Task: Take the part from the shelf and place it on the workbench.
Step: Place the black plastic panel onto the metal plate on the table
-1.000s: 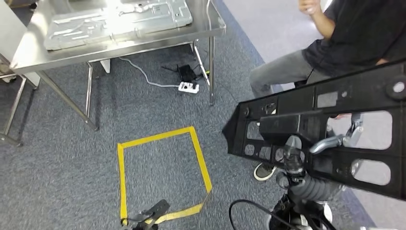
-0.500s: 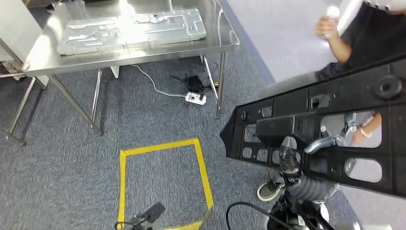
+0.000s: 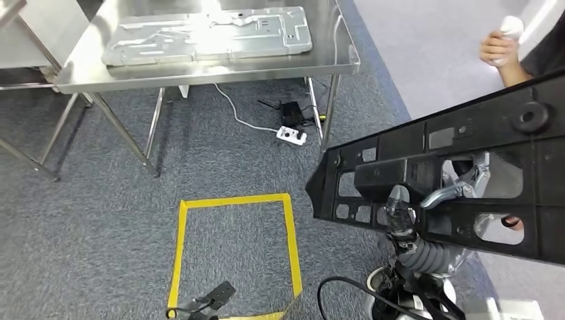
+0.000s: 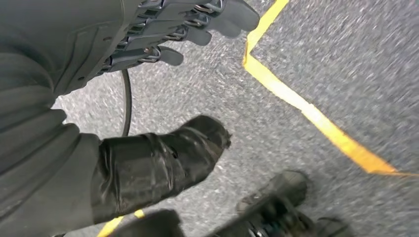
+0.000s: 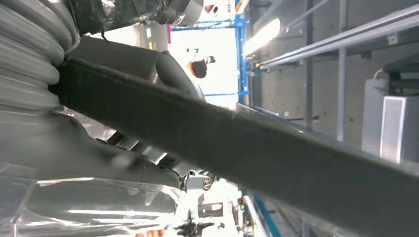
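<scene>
The right robot hand (image 3: 460,190) is clamped on the black part (image 3: 413,167), a long flat plastic frame with cut-out windows, which it carries in the air on the robot's right side, tilted and well apart from the steel bench (image 3: 333,63). In the right wrist view the thumb (image 5: 148,64) stands apart from the part's dark edge (image 5: 276,148). The left robot hand (image 4: 148,44) hangs low over the grey carpet (image 3: 100,220), its fingers (image 4: 207,19) apart and holding nothing, near the yellow tape square (image 3: 236,200). A grey metal panel (image 3: 213,33) lies flat on the bench. A person's hand (image 3: 500,50) holds a white object at the upper right.
</scene>
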`<act>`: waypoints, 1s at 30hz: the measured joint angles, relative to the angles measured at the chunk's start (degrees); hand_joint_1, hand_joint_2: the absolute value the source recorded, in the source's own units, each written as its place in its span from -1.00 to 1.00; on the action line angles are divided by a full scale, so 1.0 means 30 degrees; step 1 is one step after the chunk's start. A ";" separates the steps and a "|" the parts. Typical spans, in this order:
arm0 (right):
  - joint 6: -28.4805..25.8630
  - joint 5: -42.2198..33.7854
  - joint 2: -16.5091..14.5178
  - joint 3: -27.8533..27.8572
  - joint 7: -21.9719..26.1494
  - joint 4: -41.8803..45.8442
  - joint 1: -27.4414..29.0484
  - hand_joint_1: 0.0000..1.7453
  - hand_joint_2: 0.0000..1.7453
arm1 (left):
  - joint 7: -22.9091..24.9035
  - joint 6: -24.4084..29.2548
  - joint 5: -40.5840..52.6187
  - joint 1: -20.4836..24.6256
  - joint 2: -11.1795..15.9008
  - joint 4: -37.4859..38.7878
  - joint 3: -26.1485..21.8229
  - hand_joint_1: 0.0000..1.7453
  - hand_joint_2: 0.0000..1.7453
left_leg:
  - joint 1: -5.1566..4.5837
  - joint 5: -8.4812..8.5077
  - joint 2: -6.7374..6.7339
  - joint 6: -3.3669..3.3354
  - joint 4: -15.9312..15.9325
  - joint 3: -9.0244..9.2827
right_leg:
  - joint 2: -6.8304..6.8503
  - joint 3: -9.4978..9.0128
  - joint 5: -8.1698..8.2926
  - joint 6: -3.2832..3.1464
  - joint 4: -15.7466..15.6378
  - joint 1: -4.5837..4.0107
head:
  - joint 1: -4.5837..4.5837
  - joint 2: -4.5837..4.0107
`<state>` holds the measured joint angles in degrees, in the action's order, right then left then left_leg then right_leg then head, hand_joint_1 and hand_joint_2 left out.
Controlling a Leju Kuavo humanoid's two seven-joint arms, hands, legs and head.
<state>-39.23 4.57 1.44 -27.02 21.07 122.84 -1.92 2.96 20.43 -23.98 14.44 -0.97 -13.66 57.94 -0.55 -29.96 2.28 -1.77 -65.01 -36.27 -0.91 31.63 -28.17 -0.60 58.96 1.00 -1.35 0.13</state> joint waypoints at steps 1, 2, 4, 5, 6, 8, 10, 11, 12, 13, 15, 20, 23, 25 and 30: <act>0.0000 -0.0002 0.0000 0.0000 0.0000 -0.0002 -0.0002 1.00 1.00 | -0.0002 0.0002 0.0002 0.0035 -0.0007 0.0000 0.0000 -1.00 1.00 | 0.0041 -0.0340 -0.0275 0.0105 -0.1180 -0.0745 | 0.0188 -0.0156 -0.0102 -0.0064 -0.0049 -0.0026 | -0.0055 0.0000; 0.0000 -0.0002 0.0000 0.0000 0.0002 -0.0005 0.0000 1.00 1.00 | -0.0004 0.0000 0.0002 0.0036 -0.0017 0.0000 0.0000 -1.00 1.00 | 0.0109 -0.0604 -0.0406 0.0185 -0.2319 -0.1555 | 0.0379 -0.0293 -0.0225 -0.0100 -0.0071 -0.0053 | -0.0078 0.0000; -0.0002 -0.0002 0.0000 0.0000 0.0000 -0.0016 0.0004 1.00 1.00 | -0.0002 -0.0004 -0.0002 -0.0053 -0.0031 0.0000 0.0000 -1.00 1.00 | 0.0205 -0.0348 -0.0503 0.0283 -0.3196 -0.2547 | 0.0689 -0.0609 -0.0523 -0.0096 -0.0075 -0.0089 | -0.0088 0.0000; 0.0000 -0.0002 0.0000 0.0000 0.0000 -0.0020 0.0002 1.00 1.00 | 0.0000 -0.0005 -0.0004 -0.0099 -0.0033 0.0000 0.0000 -1.00 1.00 | 0.0231 0.0306 -0.0568 0.0264 -0.2576 -0.2501 | 0.0832 -0.0828 -0.0697 -0.0076 -0.0079 -0.0098 | -0.0087 0.0000; 0.0000 -0.0002 0.0000 0.0000 0.0000 -0.0022 -0.0001 1.00 1.00 | 0.0002 -0.0005 -0.0005 -0.0125 -0.0033 0.0000 0.0000 -1.00 1.00 | 0.0240 0.1184 -0.0714 0.0198 -0.1397 -0.2147 | 0.0976 -0.1083 -0.0890 -0.0042 -0.0085 -0.0107 | -0.0093 0.0000; 0.0000 -0.0002 0.0002 0.0000 0.0000 -0.0024 -0.0005 1.00 1.00 | 0.0000 -0.0005 -0.0002 -0.0099 -0.0036 0.0000 0.0000 -1.00 1.00 | 0.0065 0.2028 -0.1291 0.0041 0.0727 -0.1419 | 0.1261 -0.1512 -0.1255 0.0100 -0.0156 -0.0143 | -0.0075 0.0000; -0.0002 -0.0006 0.0004 0.0000 -0.0005 -0.0037 -0.0008 1.00 1.00 | -0.0002 -0.0004 -0.0002 -0.0074 -0.0044 0.0002 0.0000 -1.00 1.00 | -0.0140 0.1843 -0.1614 -0.0129 0.1429 -0.1111 | 0.1508 -0.1772 -0.1511 0.0339 -0.0187 -0.0195 | -0.0031 0.0000; -0.0002 -0.0009 0.0004 0.0000 -0.0005 -0.0044 -0.0009 1.00 1.00 | 0.0000 -0.0002 -0.0004 -0.0082 -0.0044 0.0004 0.0000 -1.00 1.00 | -0.0187 0.1711 -0.1522 -0.0226 0.1576 -0.1000 | 0.1600 -0.1936 -0.1571 0.0460 -0.0150 -0.0208 | -0.0011 0.0000; -0.0002 -0.0013 0.0005 0.0000 -0.0005 -0.0049 -0.0018 1.00 1.00 | 0.0002 0.0000 -0.0006 -0.0100 -0.0044 0.0005 0.0000 -1.00 1.00 | -0.0145 0.1815 -0.1344 -0.0345 0.1633 -0.0785 | 0.1648 -0.2040 -0.1642 0.0571 -0.0056 -0.0185 | 0.0004 0.0002; -0.0002 -0.0015 0.0007 0.0000 -0.0007 -0.0055 -0.0029 1.00 1.00 | 0.0002 0.0005 -0.0004 -0.0096 -0.0038 0.0007 0.0000 -1.00 1.00 | -0.0117 0.1780 -0.1165 -0.0450 0.1730 -0.0576 | 0.1501 -0.2054 -0.1670 0.0644 0.0287 -0.0141 | 0.0040 0.0002; -0.0002 -0.0020 0.0007 0.0000 -0.0024 -0.0051 -0.0093 1.00 1.00 | -0.0002 0.0009 -0.0006 -0.0010 -0.0035 0.0007 0.0000 -1.00 1.00 | -0.0068 0.1647 -0.0841 -0.0641 0.1849 -0.0183 | 0.0937 -0.1196 -0.1938 0.0732 0.1834 -0.0060 | 0.0098 0.0002; -0.0002 -0.0135 0.0031 0.0000 -0.0180 -0.0069 0.0004 1.00 1.00 | -0.0004 0.0009 -0.0020 -0.0056 -0.0033 0.0007 0.0002 -1.00 1.00 | -0.0081 0.0925 -0.0188 -0.0786 0.1879 0.0707 | 0.0381 0.2236 -0.3472 0.0737 0.4989 -0.0113 | 0.0151 0.0000; -0.0002 -0.0142 0.0046 0.0000 -0.0231 -0.0086 0.0009 1.00 1.00 | -0.0005 0.0009 -0.0020 -0.0113 -0.0040 0.0007 0.0005 -1.00 1.00 | -0.0091 0.0364 0.0053 -0.0680 0.1843 0.1374 | 0.0239 0.2168 -0.0492 0.0535 0.1954 -0.0233 | 0.0134 0.0000; -0.0002 -0.0169 0.0060 0.0000 -0.0268 -0.0104 0.0013 1.00 1.00 | -0.0011 0.0007 -0.0033 -0.0096 -0.0046 0.0007 0.0018 -1.00 1.00 | -0.0107 0.0151 0.0140 -0.0499 0.1886 0.1460 | 0.0122 0.2113 0.1081 0.0321 0.0672 -0.0325 | 0.0104 0.0000; -0.0002 -0.0352 0.0073 0.0005 -0.0324 -0.0109 0.0018 1.00 1.00 | 0.0000 -0.0009 -0.0102 -0.0102 -0.0033 0.0007 0.0029 -1.00 1.00 | -0.0096 -0.0254 -0.0163 -0.0008 0.0664 0.1047 | 0.0197 0.1354 0.1168 -0.0165 -0.0033 -0.0238 | 0.0000 0.0000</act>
<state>-39.23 3.52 1.66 -27.00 20.10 122.51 -1.86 2.96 20.40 -24.29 14.14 -1.07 -13.64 58.03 -0.84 -30.72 1.79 -1.80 -63.01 -33.13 -0.32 35.69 -24.66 -1.10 58.86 0.29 -1.35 0.13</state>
